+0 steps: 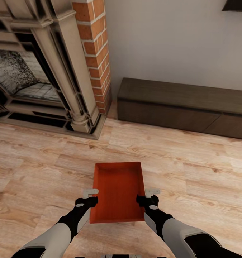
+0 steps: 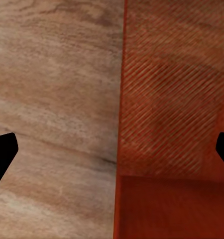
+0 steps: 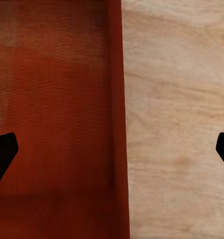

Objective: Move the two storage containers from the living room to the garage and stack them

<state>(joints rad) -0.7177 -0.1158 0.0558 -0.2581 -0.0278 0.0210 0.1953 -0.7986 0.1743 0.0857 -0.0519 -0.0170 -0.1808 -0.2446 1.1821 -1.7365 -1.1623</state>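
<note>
While the robot faces the fireplace (image 1: 42, 68) and the brick chimney (image 1: 97, 53), one orange-red bin (image 1: 118, 190) sits between its two arms, above the wood-plank floor (image 1: 192, 172) of the living room. Whether the bin rests on the planks or is lifted clear I cannot tell, though a shadow shows under its near edge.

The left gripper (image 1: 88, 199) is at the bin's left wall and the right gripper (image 1: 146, 197) at its right wall, both close to the near end. In the left wrist view the two dark fingertips (image 2: 3, 154) stand wide apart at the picture's edges, one over the planks (image 2: 57, 109) and the other over the ribbed inside of the bin (image 2: 176, 109), so the wall runs between them with plenty of gap on either side. The right wrist view is alike: fingertips (image 3: 2, 154) spread wide, straddling the bin wall (image 3: 117, 119), one over the ribbed inside and one over the floor (image 3: 176, 109). Neither pair presses on the wall.

A long dark bench (image 1: 185, 107) stands against the pale wall (image 1: 171, 39) beyond the bin, well apart from it.
</note>
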